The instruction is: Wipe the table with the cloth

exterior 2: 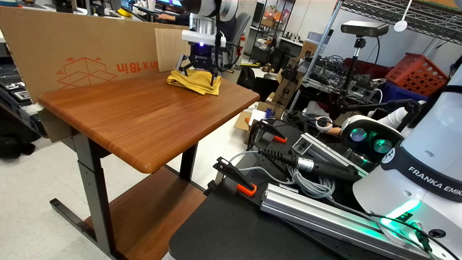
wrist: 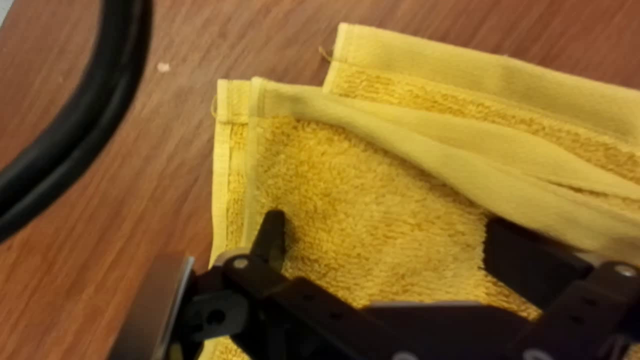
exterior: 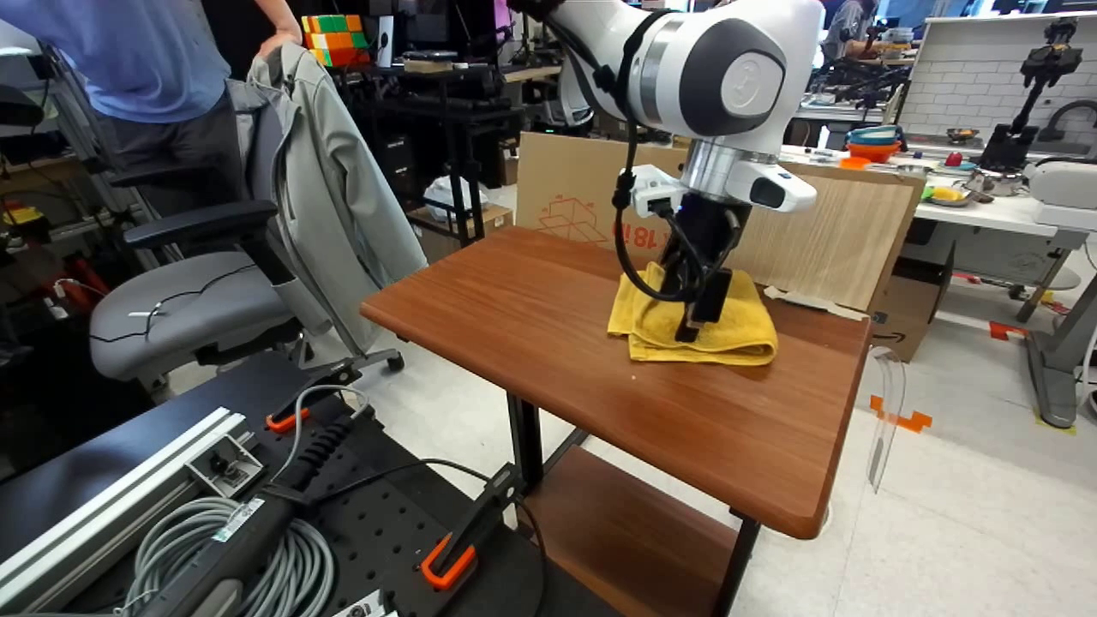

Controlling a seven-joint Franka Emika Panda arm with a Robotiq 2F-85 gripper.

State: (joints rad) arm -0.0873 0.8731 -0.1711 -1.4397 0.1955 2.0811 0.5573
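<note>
In the wrist view the black two-fingered metal gripper (wrist: 383,222) stands unclenched, its fingers spread wide apart. Below and between them lies the folded yellow terry cloth (wrist: 370,175) with smooth hemmed borders, its layers stacked slightly out of line and reaching ahead of the fingertips. The fingertip on the left of this view is down at the cloth just inside a side edge; the one on the right is up against a fold. Around the cloth shows the reddish-brown wood-grain table (wrist: 165,175), with a small pale speck (wrist: 163,67) ahead of the gripper and off the cloth. A thick black cable (wrist: 100,110) bows past on the gripper's left in this view.

In an exterior view the white jointed robot arm (exterior: 754,81) rises above the gripper, which points down at the cloth; the cloth extends to both sides of it. Behind the gripper stand a brown cardboard sheet (exterior: 557,171) with red printing and a pale wood-grain panel (exterior: 814,236). Well apart from it, on the left, is a grey office chair (exterior: 184,308) with a light grey jacket (exterior: 334,171) over its back.

In an exterior view the cloth lies under the gripper, on the table. Well apart from the gripper, nearer the camera, are the rounded white robot base (exterior 2: 426,162) lettered FRANKA and a black worktop (exterior 2: 223,216) bearing a silver metal profile (exterior 2: 317,213).
</note>
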